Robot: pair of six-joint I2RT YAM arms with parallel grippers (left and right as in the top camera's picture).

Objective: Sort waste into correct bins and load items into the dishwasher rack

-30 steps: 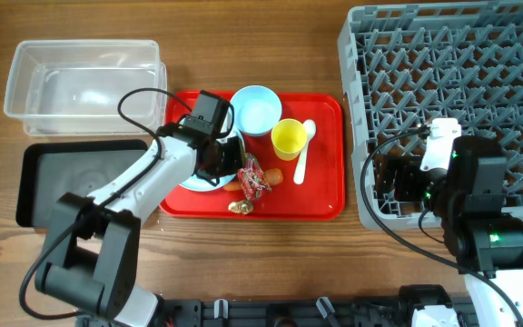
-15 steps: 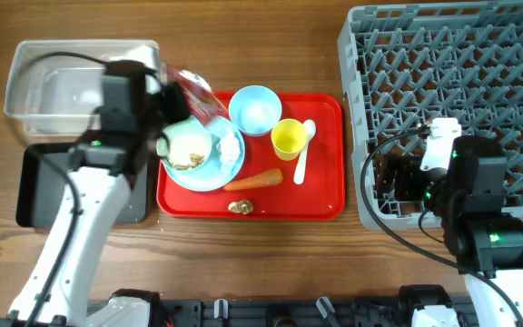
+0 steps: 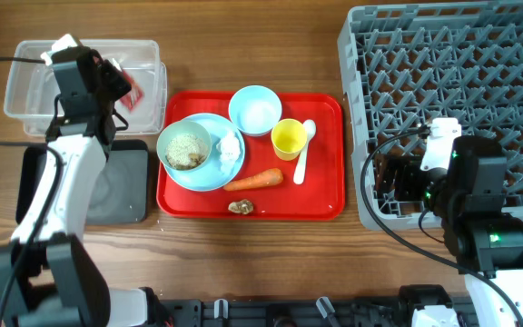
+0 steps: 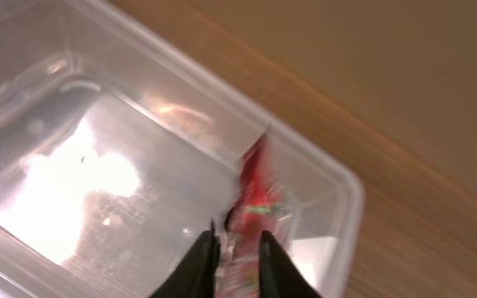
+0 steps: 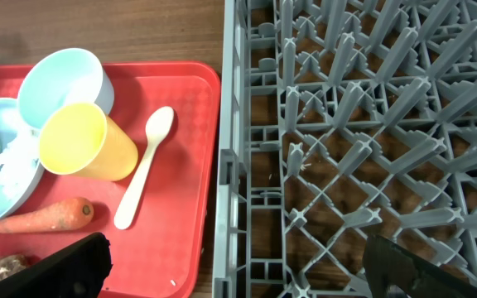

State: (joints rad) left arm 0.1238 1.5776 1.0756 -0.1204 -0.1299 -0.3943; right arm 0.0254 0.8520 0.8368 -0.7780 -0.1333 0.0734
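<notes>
My left gripper [image 3: 121, 84] is opening to let go of the red-and-white wrapper [image 4: 257, 186] over the right end of the clear tub [image 3: 25, 86]. The black tray [image 3: 130, 204] lies below the tub. On the red tray [image 3: 325, 195] sit the light blue plate [image 3: 212, 180], a bowl with rice scraps [image 3: 184, 145], white tissue [image 3: 230, 145], an empty bowl [image 3: 255, 109], the yellow cup [image 3: 288, 138], the spoon [image 3: 303, 150], the carrot [image 3: 254, 180] and a golden lump [image 3: 240, 207]. My right gripper [image 5: 243, 273] is open and empty over the rack's left edge [image 5: 232, 165].
The grey dishwasher rack [image 3: 461, 64] fills the right side, with upright pegs and nothing in it. Bare wooden table lies between the red tray and the rack and along the front edge. The left arm's cable loops over the tub's left end.
My left arm has lifted the wrapper off the red tray and carried it up and left over the clear tub. The plate and scrap bowl are now uncovered. The right arm has not moved.
</notes>
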